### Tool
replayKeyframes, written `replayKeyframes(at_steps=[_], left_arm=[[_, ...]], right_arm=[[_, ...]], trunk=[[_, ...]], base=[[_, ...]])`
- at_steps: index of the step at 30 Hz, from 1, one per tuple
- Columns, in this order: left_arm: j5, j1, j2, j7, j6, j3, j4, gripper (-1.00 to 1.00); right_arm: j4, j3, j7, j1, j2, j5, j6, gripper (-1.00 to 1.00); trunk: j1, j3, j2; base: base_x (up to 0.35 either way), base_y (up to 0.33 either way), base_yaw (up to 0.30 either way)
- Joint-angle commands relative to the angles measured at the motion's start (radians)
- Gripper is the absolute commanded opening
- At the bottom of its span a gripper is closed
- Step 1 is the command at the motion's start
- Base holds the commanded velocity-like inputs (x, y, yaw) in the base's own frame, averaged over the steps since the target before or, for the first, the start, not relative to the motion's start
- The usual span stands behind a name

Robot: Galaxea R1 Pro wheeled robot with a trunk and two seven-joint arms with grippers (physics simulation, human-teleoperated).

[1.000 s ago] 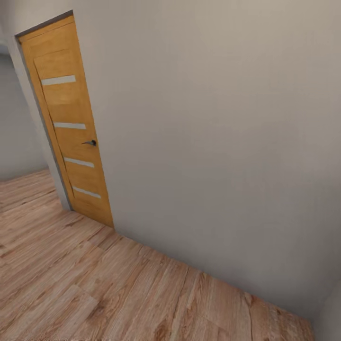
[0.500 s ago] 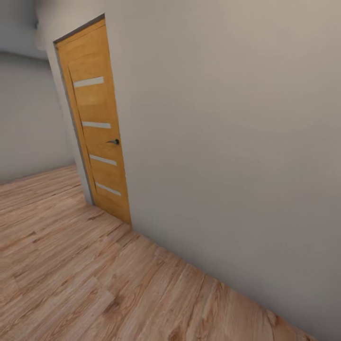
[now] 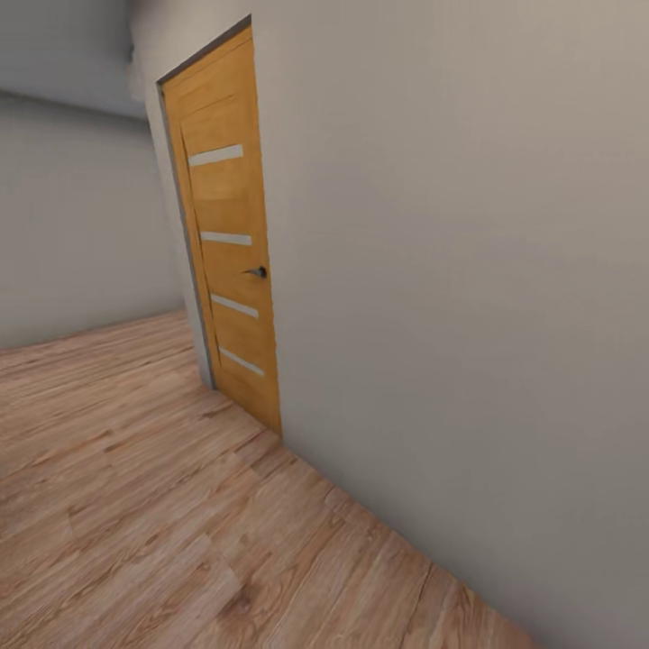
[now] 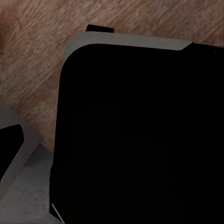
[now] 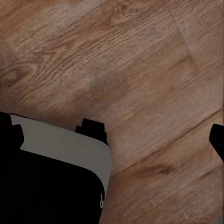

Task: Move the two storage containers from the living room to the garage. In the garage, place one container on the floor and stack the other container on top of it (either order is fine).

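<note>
- An oak door (image 3: pixel 227 261) with four frosted strips is seen in the head view, shut, set in a pale grey wall (image 3: pixel 469 270) that runs along the right of the view.
- A light wood-plank floor (image 3: pixel 135 505) lies in front of the door, so the robot is judged to be in transit and not yet in the garage.
- Neither of the two storage containers can be placed from these pictures; whether one is being carried cannot be told.
- In the left wrist view a large black body with a grey rim (image 4: pixel 135 130) is seen over the planks; it is probably part of the robot itself, though the view is too dark to be sure.
- In the right wrist view a similar black and grey part (image 5: pixel 51 172) is seen above bare wood planks (image 5: pixel 140 70).
- The state of either gripper cannot be told: no fingers are clearly made out.
- The wall stands close on the right; it could be scraped by the base or the right arm if a turn toward the door is cut tight.
- The shut door is set in the side wall, and the way past it on the left is open.
</note>
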Motion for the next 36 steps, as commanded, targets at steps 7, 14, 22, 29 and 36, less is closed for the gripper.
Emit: replayKeyframes(at_steps=[7, 14, 22, 29, 36], left_arm=[[0.008, 0.0, 0.0, 0.001, 0.0, 0.0, -0.001, 1.0], [0.008, 0.0, 0.0, 0.001, 0.0, 0.0, -0.001, 1.0], [0.008, 0.0, -0.001, 0.001, 0.0, 0.0, -0.001, 1.0], [0.01, 0.0, -0.004, 0.001, 0.0, 0.003, 0.0, 1.0], [0.012, 0.0, -0.007, 0.0, -0.004, 0.004, 0.005, 1.0]], right_arm=[[0.003, 0.008, 0.0, -0.002, 0.001, -0.009, -0.007, 1.0], [0.003, 0.009, 0.0, 0.017, 0.001, -0.009, -0.006, 1.0], [0.003, 0.009, 0.0, 0.058, -0.005, -0.008, -0.009, 1.0], [0.003, 0.008, 0.0, 0.087, -0.014, -0.01, -0.012, 1.0], [0.003, 0.009, 0.0, 0.109, -0.015, -0.011, -0.012, 1.0]], trunk=[[0.001, -0.001, 0.0], [0.001, -0.001, 0.0], [0.001, -0.001, 0.0], [0.001, -0.001, 0.0], [0.001, -0.001, 0.0]], base=[[0.322, 0.0, 0.273], [0.322, 0.0, 0.272], [0.322, 0.0, 0.272], [0.322, 0.0, 0.272], [0.322, 0.0, 0.272]])
